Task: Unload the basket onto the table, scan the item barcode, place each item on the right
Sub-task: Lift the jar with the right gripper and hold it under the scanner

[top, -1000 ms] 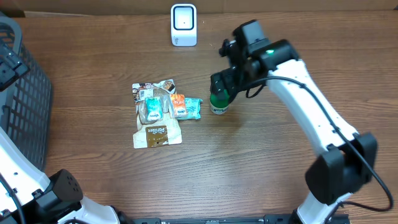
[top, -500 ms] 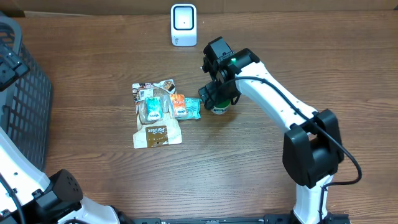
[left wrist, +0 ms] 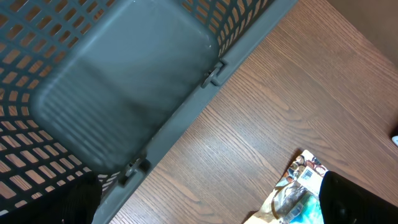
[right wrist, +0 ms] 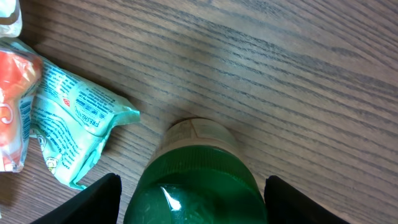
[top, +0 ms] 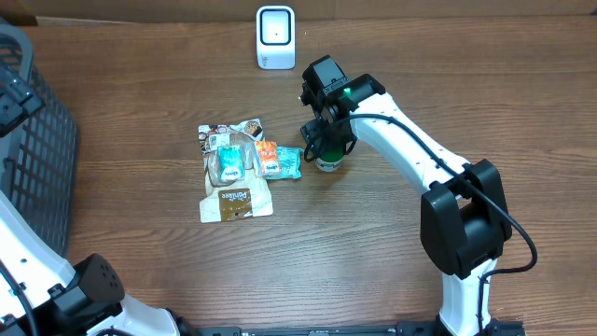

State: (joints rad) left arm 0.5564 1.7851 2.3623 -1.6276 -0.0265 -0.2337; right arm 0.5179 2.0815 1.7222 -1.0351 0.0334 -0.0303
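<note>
Not much to read here, honestly. In the little pile left of centre on the table (top: 392, 280), the brown packet (top: 235, 201) sits nearest the front edge. It has one pale word across it that looks like a brand name, and the letters are just big enough to roughly make out from overhead. The teal packet (right wrist: 68, 118) is covered in rows of tiny dark blue print, all too blurry in the right wrist view. The orange packet (right wrist: 9, 118) touching it only shows a white curl of a logo, cut off at the frame edge. The green-capped bottle (right wrist: 199, 186) has a pale label, and I can't read it either.
</note>
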